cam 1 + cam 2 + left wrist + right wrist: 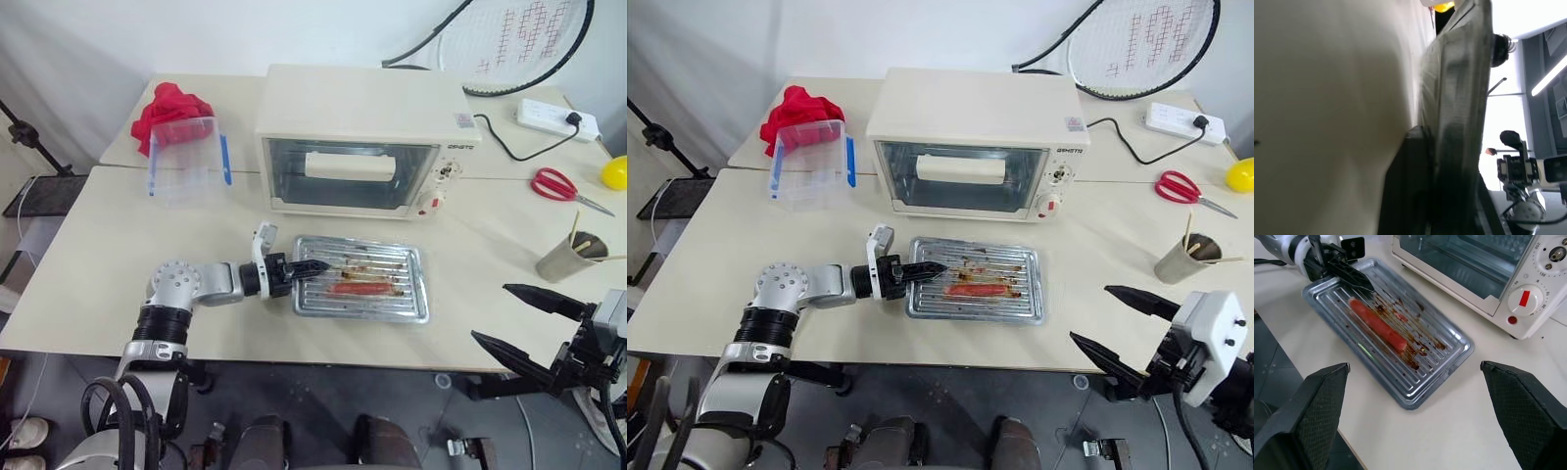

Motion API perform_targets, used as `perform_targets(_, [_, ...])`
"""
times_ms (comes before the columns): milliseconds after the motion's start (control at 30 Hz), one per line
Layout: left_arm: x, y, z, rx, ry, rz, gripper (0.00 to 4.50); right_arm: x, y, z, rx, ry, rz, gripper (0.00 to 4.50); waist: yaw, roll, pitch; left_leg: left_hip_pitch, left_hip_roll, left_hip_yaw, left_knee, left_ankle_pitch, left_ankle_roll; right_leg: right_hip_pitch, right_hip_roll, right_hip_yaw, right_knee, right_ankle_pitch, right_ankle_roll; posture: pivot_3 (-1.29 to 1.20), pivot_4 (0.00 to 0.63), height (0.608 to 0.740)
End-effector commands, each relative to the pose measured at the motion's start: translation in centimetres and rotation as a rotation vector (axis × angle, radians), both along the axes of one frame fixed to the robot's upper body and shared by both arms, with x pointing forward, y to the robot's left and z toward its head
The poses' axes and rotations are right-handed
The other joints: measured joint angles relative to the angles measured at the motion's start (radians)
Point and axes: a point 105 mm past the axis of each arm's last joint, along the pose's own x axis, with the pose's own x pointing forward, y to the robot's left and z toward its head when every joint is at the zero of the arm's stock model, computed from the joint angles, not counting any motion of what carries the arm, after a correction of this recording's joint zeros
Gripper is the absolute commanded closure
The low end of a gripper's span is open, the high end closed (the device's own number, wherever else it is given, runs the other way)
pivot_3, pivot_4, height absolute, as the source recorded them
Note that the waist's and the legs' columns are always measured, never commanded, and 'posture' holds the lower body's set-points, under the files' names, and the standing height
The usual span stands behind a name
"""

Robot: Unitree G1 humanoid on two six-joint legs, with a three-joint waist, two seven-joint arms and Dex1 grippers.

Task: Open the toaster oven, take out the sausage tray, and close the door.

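- The sausage tray (975,280) lies flat on the desk (715,255) just before the toaster oven (970,147), whose door (960,174) looks shut.
- The left gripper (926,270) fingers pinch the tray's near-left rim, apparently setting it down.
- The right gripper (1415,406) fingers stand wide apart, empty, clear of the tray.

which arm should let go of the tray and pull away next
Left. The left gripper sits at the sausage tray's left rim on the table, toaster oven door already closed. The right gripper hangs open above the table's front right part, holding nothing.
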Motion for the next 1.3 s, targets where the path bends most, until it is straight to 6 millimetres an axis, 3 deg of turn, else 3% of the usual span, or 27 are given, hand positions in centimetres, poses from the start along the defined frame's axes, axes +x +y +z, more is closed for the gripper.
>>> perform_targets(33, [-0.4,0.3,-0.5,0.02,-0.005,-0.009,3.0,-0.2,0.2,0.6,-0.002,-0.032,0.006,0.0,-0.003,0.0,0.0,0.0,0.0,0.0,0.0,0.0,0.0,0.0,0.0,0.0,0.0,0.0,0.0,0.0,0.15,0.74])
perform_targets(200, [-0.9,2.1,0.4,0.096,-0.132,0.002,1.57,0.2,0.3,0.2,0.003,-0.022,0.038,0.0,-0.017,0.0,0.0,-0.001,0.001,-0.003,-0.001,0.0,0.0,-0.002,0.001,0.001,0.0,0.0,0.0,0.0,0.15,0.74])
perform_targets(367, [-1.6,5.1,1.9,0.222,-0.402,0.024,0.13,0.6,0.3,-0.5,0.005,-0.003,0.068,0.0,-0.035,0.0,0.0,-0.001,0.002,-0.005,-0.001,0.0,0.0,-0.002,0.002,0.001,0.0,0.0,0.0,0.0,0.15,0.74])
perform_targets(500, [-2.4,8.7,3.0,0.31,-0.683,0.026,0.05,1.3,0.0,-1.0,0.011,-0.005,0.086,0.0,-0.038,0.0,0.0,-0.001,0.003,-0.003,-0.002,0.0,-0.001,-0.004,0.003,0.002,-0.001,-0.001,-0.001,0.0,0.15,0.74])
perform_targets(600, [-2.8,10.2,3.1,0.353,-0.814,0.007,0.05,1.7,-0.2,-1.3,0.02,0.0,0.095,0.0,-0.03,0.0,0.001,-0.001,0.003,-0.001,-0.002,-0.001,-0.001,-0.004,0.003,0.002,-0.001,-0.001,-0.001,0.0,0.15,0.74])
perform_targets(767, [-4.9,16.1,5.1,0.54,-1.22,-0.013,0.05,2.4,0.4,-1.2,0.017,-0.011,0.202,0.0,-0.038,0.0,0.001,-0.002,0.004,-0.001,-0.002,-0.003,-0.001,-0.005,0.002,0.002,-0.002,-0.001,-0.001,0.0,0.15,0.74])
perform_targets(867, [-6.0,17.9,4.7,0.631,-1.266,-0.063,0.05,2.7,0.8,-1.0,0.01,-0.031,0.25,0.0,-0.039,0.0,0.001,-0.002,0.005,-0.001,-0.002,-0.003,-0.001,-0.006,0.003,0.002,-0.002,-0.001,-0.002,0.0,0.15,0.74])
perform_targets(1033, [-6.9,18.8,4.5,0.655,-1.277,-0.076,0.05,3.1,0.9,-1.3,-0.013,-0.037,0.283,0.0,-0.033,0.001,0.001,-0.002,0.004,0.002,-0.002,-0.004,0.001,-0.005,0.002,0.002,-0.001,-0.001,-0.002,0.0,0.15,0.74])
perform_targets(1300, [-7.8,18.3,5.6,0.595,-1.28,0.013,0.05,4.1,1.1,-0.9,0.012,-0.062,0.285,0.0,-0.038,0.0,0.002,-0.001,0.005,0.002,-0.001,-0.004,0.001,-0.005,0.002,0.002,0.0,-0.001,-0.001,0.0,0.15,0.74])
